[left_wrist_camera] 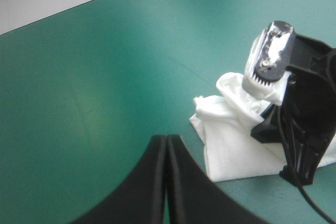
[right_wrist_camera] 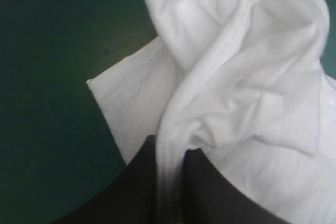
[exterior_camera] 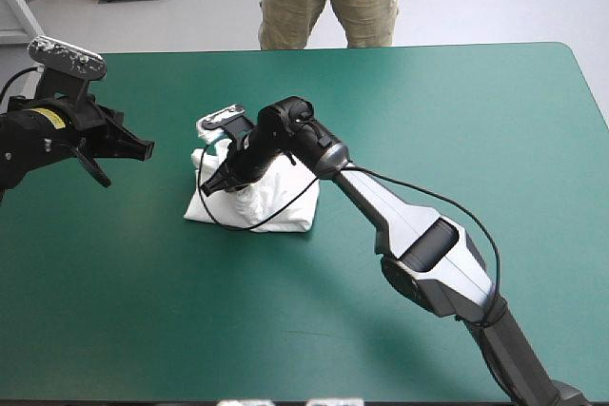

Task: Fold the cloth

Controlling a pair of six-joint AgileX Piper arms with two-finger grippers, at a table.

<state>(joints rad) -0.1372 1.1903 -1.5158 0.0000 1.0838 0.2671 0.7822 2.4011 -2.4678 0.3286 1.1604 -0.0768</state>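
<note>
High view first: the teal-green table cover (exterior_camera: 457, 111) fills nearly everything I can see, with bare cloth all round. The right arm (exterior_camera: 428, 244) reaches in from the near right corner toward the middle. The left arm (exterior_camera: 38, 135) sits high over the table's left edge, well apart from it.

The T-shirt (exterior_camera: 281, 206) lies on the table a little left of centre, a white folded bundle with a fairly straight near edge and a crumpled upper part. The right arm's wrist hangs over the side of it that faces the left arm.

The left gripper (left_wrist_camera: 167, 142) hovers above bare cover, short of the bundle and touching nothing. From its own wrist view the two black fingers are pressed together into one pointed arch. The T-shirt (left_wrist_camera: 236, 145) shows ahead of it and off to one side.

The right gripper (right_wrist_camera: 170, 158) is a little above the bundle. Its black fingers are all but closed, pinching a raised fold of the T-shirt (right_wrist_camera: 252, 77) between them. That fold (right_wrist_camera: 173, 129) runs up out of the fingers and curls over in a loose loop, while a flatter layer with a squared corner (right_wrist_camera: 97, 85) lies on the cover beside it.
</note>
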